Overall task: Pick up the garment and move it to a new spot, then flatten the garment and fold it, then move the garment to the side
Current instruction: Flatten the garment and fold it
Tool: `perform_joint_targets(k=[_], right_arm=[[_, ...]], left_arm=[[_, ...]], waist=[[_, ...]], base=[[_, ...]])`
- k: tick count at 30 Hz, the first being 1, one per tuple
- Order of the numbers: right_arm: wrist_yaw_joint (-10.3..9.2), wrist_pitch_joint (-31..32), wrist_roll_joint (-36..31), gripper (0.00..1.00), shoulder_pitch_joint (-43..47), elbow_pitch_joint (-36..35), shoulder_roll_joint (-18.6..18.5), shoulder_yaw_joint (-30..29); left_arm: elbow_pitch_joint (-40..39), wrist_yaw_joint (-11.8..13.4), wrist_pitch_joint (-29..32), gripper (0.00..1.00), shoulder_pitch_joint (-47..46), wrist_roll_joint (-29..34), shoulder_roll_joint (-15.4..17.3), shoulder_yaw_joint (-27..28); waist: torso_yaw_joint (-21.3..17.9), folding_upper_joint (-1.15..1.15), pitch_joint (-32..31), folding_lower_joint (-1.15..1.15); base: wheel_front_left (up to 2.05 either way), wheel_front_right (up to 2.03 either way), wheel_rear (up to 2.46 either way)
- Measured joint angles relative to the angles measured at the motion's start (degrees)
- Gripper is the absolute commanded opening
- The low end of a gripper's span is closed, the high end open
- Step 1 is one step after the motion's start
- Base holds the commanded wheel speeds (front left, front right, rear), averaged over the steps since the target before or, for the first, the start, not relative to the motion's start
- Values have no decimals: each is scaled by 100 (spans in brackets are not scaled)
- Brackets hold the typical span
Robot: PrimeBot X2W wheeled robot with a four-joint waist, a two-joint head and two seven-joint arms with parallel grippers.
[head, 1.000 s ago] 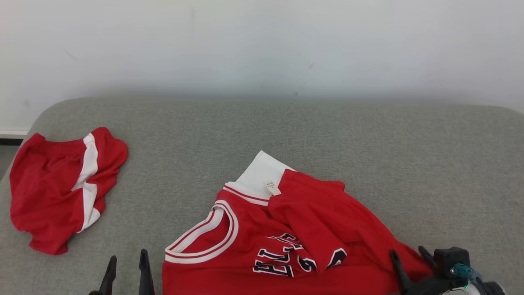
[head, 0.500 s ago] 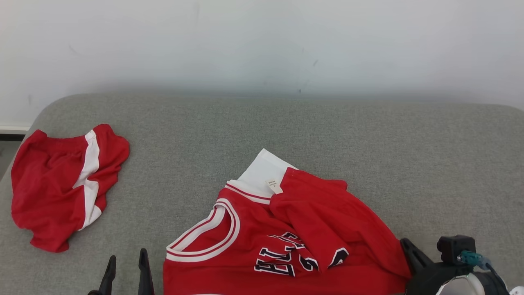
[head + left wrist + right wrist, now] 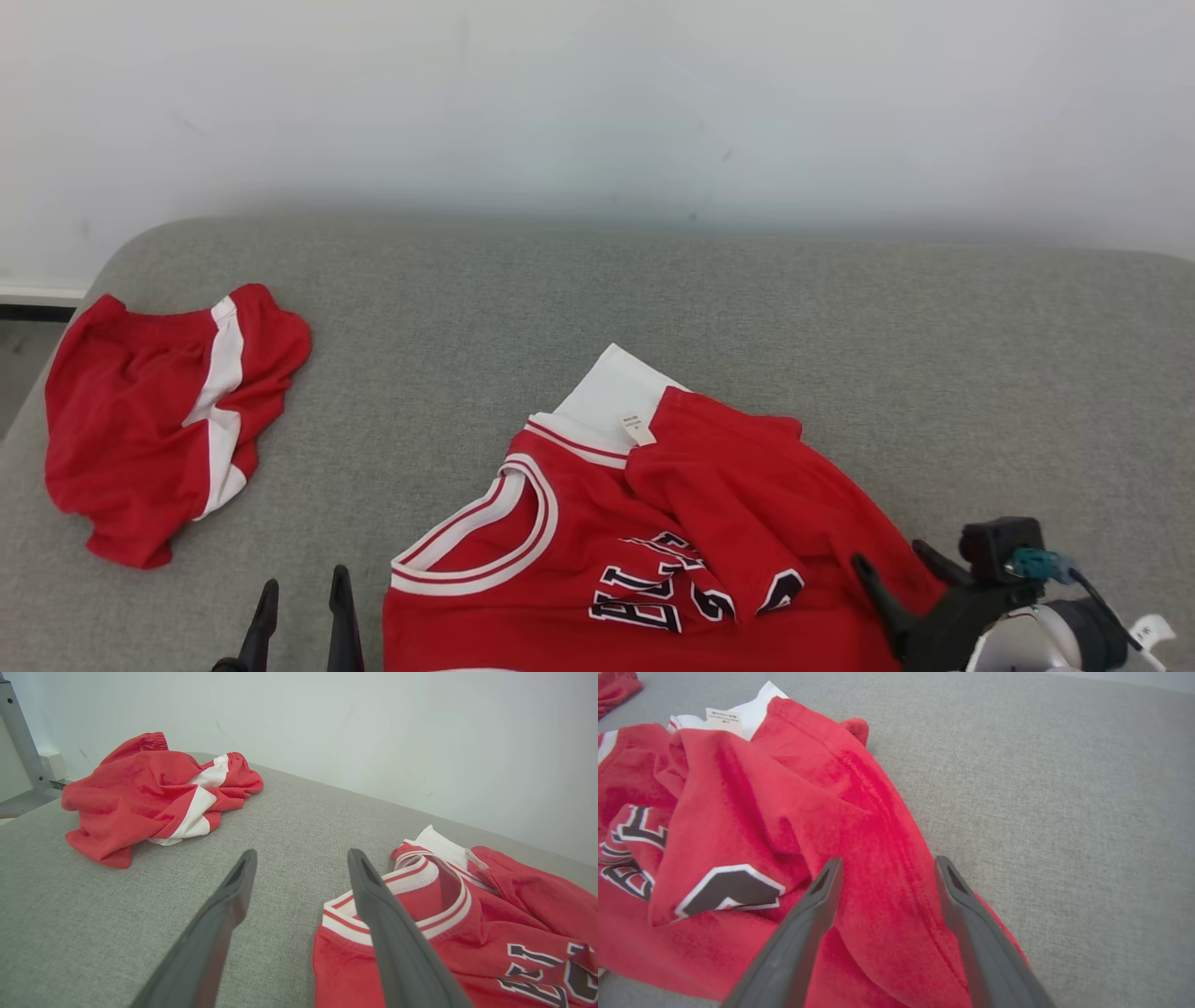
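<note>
1. Since a second ago, the right gripper (image 3: 887, 557) has edged inward over the crumpled red basketball jersey with white-trimmed neck (image 3: 653, 551), its fingers parted again; the jersey itself has not shifted.
2. It lies at the near edge of the grey woven cushion (image 3: 747, 308), right of centre, one side flopped across its dark lettering.
3. Those parted fingers straddle the flopped side's hem, gripping nothing, probably lined up to pinch it for lifting.
4. The left gripper (image 3: 304, 579), also spread and empty, hovers just beside the neck trim.
5. Well apart, red shorts with a white stripe (image 3: 159, 420) lie heaped by the left edge.

Bright even light, soft shadows, wide-angle wrist distortion
</note>
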Motion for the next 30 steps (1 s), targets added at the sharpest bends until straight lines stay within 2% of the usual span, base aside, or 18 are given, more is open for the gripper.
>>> perform_joint_targets(k=[4,8,13,14,15,16,24,30], right_arm=[[0,230,18,100,-151,136,-67,337],[0,183,154,100,-165,194,-37,439],[0,167,23,100,-304,405,-52,709],[0,158,-26,94,-359,481,-42,728],[0,129,-187,27,-431,555,-60,781],[0,22,-328,0,-497,592,-59,773],[0,-686,-238,0,-1032,486,177,588],[0,-609,-265,0,-1850,601,301,745]], left_arm=[[22,-2,0,100,-79,-2,0,-74],[33,-4,0,100,-84,-3,-1,-105],[21,-1,0,100,-97,-27,1,-91],[19,-1,0,100,-99,-33,0,-88],[18,-1,0,100,-102,-37,0,-88],[22,-1,0,100,-104,-55,1,-86],[30,-2,0,100,-200,-65,0,-58],[57,-11,0,100,-269,-93,-1,-100]], waist=[[106,0,41,0],[183,0,63,0],[242,0,147,0],[241,0,167,0],[240,0,185,0],[238,0,203,0],[251,0,255,0],[282,0,334,0]], base=[[0,0,0],[0,0,0],[0,0,0],[0,0,0],[0,0,0],[0,0,0],[0,0,0],[0,0,0]])
